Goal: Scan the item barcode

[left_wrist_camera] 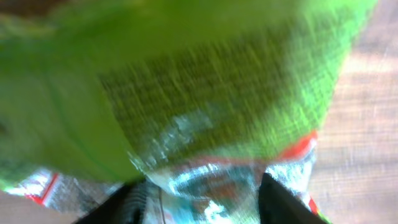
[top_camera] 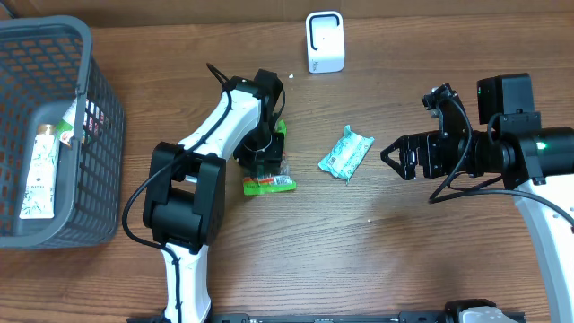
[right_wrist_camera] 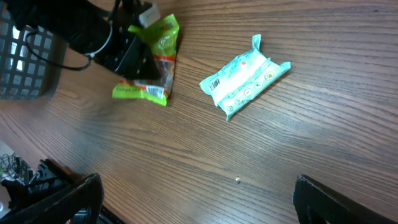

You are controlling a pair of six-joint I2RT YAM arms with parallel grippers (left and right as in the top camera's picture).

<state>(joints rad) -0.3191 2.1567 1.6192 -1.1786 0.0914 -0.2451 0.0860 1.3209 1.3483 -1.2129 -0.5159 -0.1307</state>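
A green snack packet [top_camera: 269,182] with a red and silver end lies on the table left of centre. My left gripper [top_camera: 265,151] is down on it, and in the left wrist view the packet [left_wrist_camera: 205,81] fills the frame, blurred. Its crinkled silver end sits between my dark fingers [left_wrist_camera: 283,202] and touches both, but the left gripper [left_wrist_camera: 202,202] is opening. From the right wrist the packet [right_wrist_camera: 152,62] leans up against that arm. A teal packet [top_camera: 346,152] lies at mid-table. My right gripper [top_camera: 399,154] stands open just right of it, with nothing in it. The white scanner [top_camera: 325,41] stands at the back.
A grey basket [top_camera: 94,135] at the left edge holds a white and green box [top_camera: 40,170]. In the right wrist view the teal packet [right_wrist_camera: 245,78] lies ahead of my open right gripper [right_wrist_camera: 199,199], with bare wood between them.
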